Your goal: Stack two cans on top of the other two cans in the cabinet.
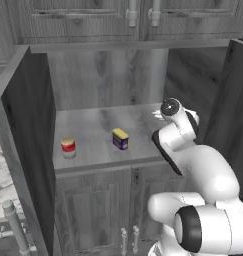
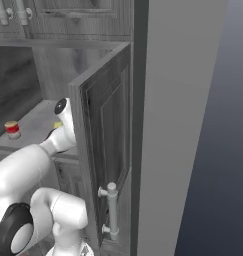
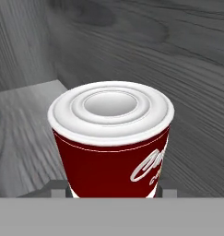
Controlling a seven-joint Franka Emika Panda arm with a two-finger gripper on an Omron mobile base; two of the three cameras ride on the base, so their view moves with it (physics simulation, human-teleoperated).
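The white arm is seen rising from the 5 o'clock corner of the left base view and is bent forward and up, its wrist pointed toward 12 o'clock. In the right base view it is raised from the 7 o'clock corner. In the hand view, the gripper [image 3: 112, 192] is seen at 6 o'clock; its fingers [image 3: 61, 190] are set against both sides of the red can [image 3: 114, 152], which is held between them.
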